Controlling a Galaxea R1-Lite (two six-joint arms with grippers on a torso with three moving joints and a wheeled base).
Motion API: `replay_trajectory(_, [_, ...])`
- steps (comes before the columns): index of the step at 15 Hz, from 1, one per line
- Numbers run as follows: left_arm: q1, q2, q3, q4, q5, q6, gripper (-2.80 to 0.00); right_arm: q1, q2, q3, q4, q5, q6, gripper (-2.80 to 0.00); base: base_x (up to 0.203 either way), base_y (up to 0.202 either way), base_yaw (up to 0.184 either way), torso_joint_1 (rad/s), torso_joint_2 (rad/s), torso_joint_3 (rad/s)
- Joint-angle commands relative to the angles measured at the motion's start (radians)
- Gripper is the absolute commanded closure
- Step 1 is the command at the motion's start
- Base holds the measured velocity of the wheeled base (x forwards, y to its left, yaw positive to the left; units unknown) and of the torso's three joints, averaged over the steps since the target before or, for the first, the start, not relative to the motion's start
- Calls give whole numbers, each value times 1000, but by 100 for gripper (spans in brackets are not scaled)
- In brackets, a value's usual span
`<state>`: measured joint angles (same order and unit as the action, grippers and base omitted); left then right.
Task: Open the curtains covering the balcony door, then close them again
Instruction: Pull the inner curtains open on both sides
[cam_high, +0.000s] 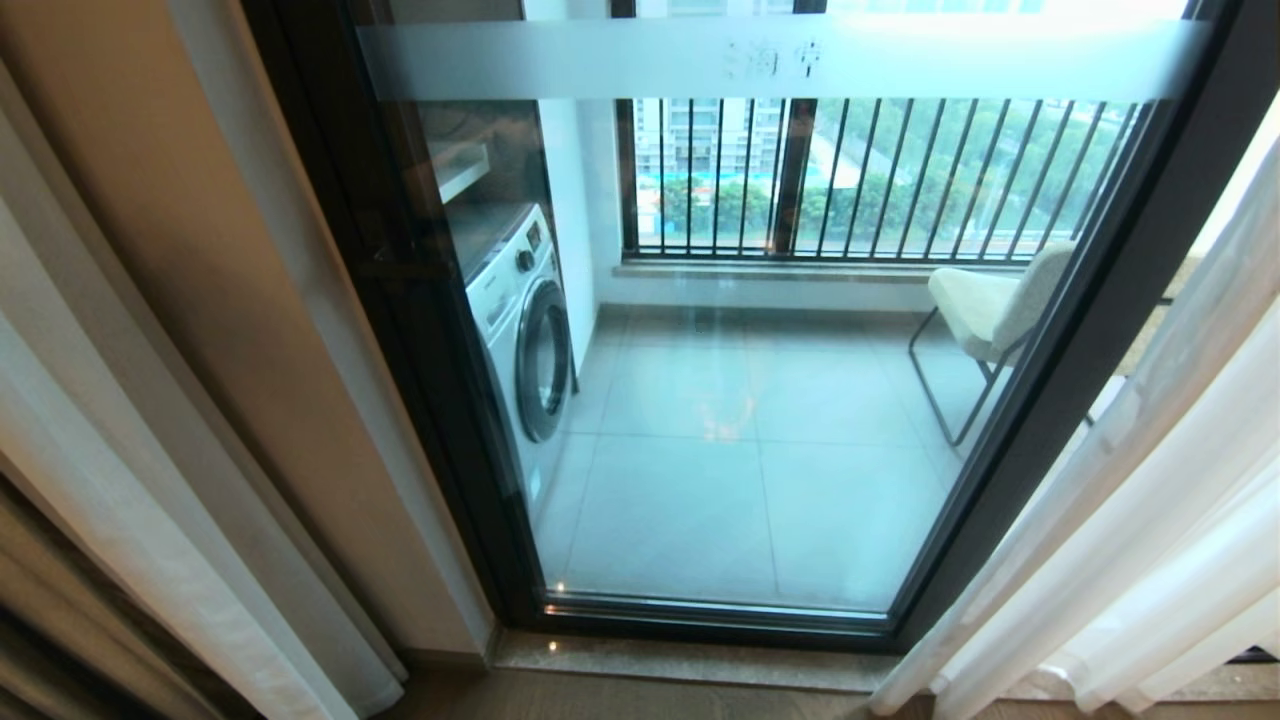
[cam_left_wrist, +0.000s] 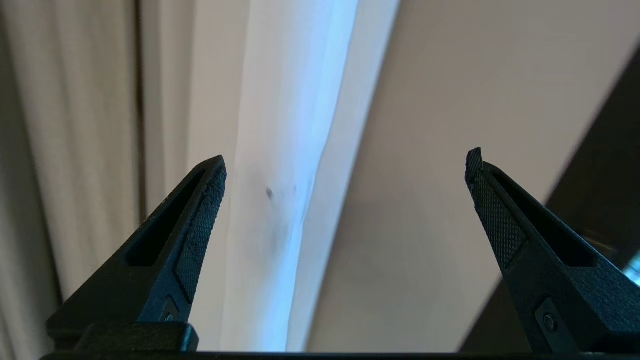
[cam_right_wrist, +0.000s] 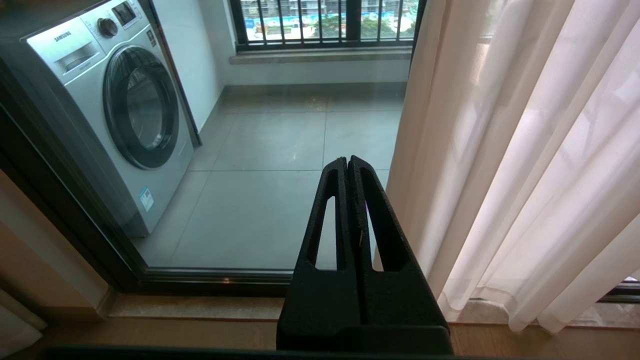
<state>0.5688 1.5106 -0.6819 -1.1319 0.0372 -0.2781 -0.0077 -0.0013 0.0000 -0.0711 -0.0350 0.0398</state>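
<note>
Grey floor tiles of a balcony fill the middle of the head view, seen through the tall balcony door of clear glass in a slim black frame, with a frosted band across the top of the pane. Beyond the glass a silver front-loading washing machine stands at the left, a pale cushioned chair on thin black legs at the right, and a black vertical-bar railing runs along the upper part of the frame. The sheer white pleated curtains are drawn aside: one panel hangs bunched at the right edge of the frame, another strip of white fabric falls down the left edge, leaving the glass uncovered. Neither arm shows in the head view. In the left wrist view the left gripper has its two black fingers spread wide apart with nothing between them, pointed at a pale fold of fabric. In the right wrist view the right gripper is clenched with its fingers pressed together and empty, just beside the right-hand sheer panel.
</note>
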Motion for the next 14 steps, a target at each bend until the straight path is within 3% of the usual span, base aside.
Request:
replay_trajectory(1, [5, 56, 2, -35, 23, -3, -280, 0, 1, 0, -1, 0, 0, 0, 0, 0, 0, 0, 0, 0])
replay_trajectory(7, [-4, 53, 101, -52, 27, -2, -280, 0, 1, 0, -1, 0, 0, 0, 0, 0, 0, 0, 0, 0])
replay_trajectory(13, [-42, 43, 343, -241, 26, -3, -280, 0, 1, 0, 0, 0, 0, 0, 0, 0, 0, 0, 0, 0])
replay_trajectory(14, [-49, 26, 375, -269, 23, -3, 0, 0, 1, 0, -1, 0, 0, 0, 0, 0, 0, 0, 0, 0])
